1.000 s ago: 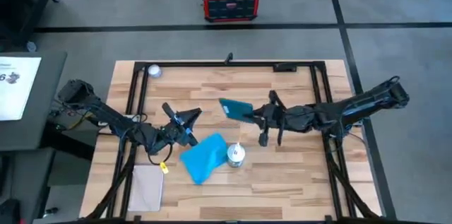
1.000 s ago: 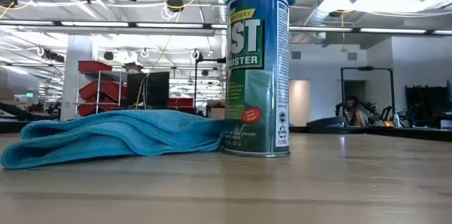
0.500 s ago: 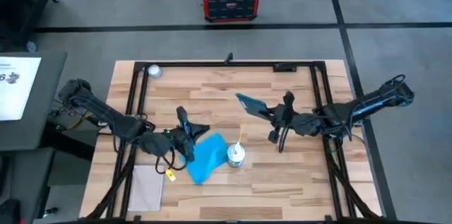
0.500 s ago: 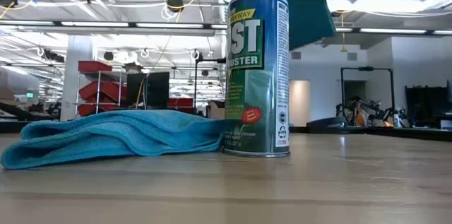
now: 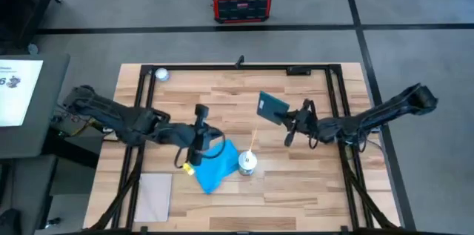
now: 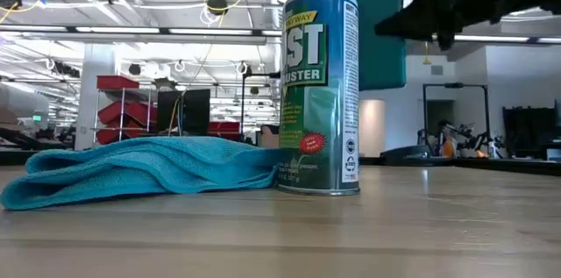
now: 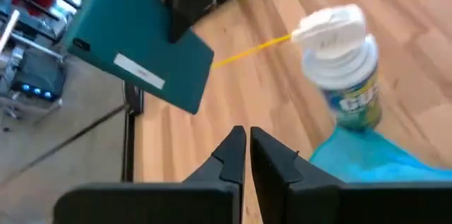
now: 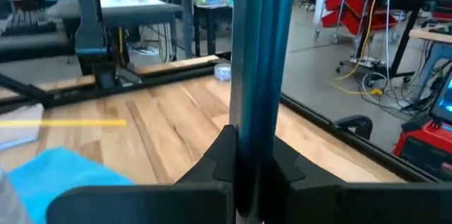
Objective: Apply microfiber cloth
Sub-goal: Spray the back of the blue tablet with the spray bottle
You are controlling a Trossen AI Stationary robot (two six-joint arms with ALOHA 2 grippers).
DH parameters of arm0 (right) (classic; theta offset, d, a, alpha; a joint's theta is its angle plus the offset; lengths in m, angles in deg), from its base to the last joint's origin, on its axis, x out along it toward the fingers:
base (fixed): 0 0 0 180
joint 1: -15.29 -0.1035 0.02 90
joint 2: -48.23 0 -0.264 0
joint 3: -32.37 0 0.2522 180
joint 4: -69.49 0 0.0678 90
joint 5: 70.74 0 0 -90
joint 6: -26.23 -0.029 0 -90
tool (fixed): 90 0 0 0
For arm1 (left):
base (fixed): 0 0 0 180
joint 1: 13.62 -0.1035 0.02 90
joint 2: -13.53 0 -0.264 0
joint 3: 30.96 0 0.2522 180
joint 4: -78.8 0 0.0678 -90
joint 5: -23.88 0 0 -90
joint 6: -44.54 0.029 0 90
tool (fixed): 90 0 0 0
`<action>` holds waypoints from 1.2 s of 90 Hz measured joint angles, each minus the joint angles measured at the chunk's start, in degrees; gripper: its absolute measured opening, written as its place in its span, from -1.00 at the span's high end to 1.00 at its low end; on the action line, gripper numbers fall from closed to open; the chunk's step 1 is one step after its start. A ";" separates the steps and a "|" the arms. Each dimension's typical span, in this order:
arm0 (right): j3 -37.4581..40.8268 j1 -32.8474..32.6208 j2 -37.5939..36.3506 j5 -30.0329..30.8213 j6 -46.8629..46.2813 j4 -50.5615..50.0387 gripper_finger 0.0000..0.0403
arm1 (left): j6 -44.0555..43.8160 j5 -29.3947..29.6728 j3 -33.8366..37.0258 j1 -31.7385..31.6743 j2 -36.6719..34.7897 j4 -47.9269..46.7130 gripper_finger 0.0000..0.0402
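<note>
Your left gripper (image 5: pixel 198 144) sits at the cloth (image 5: pixel 213 165), on its edge nearest the worktop's left side. Its fingers (image 7: pixel 233 155) are pressed together with nothing between them, so the cloth is not yet taken; you likely need to spread them before you can lift it.

Your right gripper (image 5: pixel 290 121) has drawn back toward the right edge and carried the tablet (image 5: pixel 272 107) with it. The fingers pinch the tablet by one edge, and it hangs clear above the worktop, standing nearly on edge in the low view. That reads as the tablet being offered up for wiping, with the cloth the missing half.

The cloth lies rumpled and folded near the middle of the worktop, a little toward the front edge, touching the can (image 5: pixel 246 162) on its right. Its long axis runs diagonally, from the front-left end up toward the back-right end, which points roughly at the tablet. Mind the can and its yellow straw (image 5: pixel 252 143) when you lift.
</note>
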 joint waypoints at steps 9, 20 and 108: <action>-0.02 1.63 3.38 -1.32 0.39 2.28 0.96 | 1.84 -2.19 -3.89 -1.39 3.85 -2.36 1.00; -0.02 3.84 6.98 -4.41 0.60 4.83 0.96 | 3.97 -7.21 -10.32 -2.68 8.92 -5.17 1.00; 7.36 14.18 13.89 -14.40 -3.12 21.82 0.96 | 10.69 -25.38 -33.37 -8.70 25.61 -20.58 1.00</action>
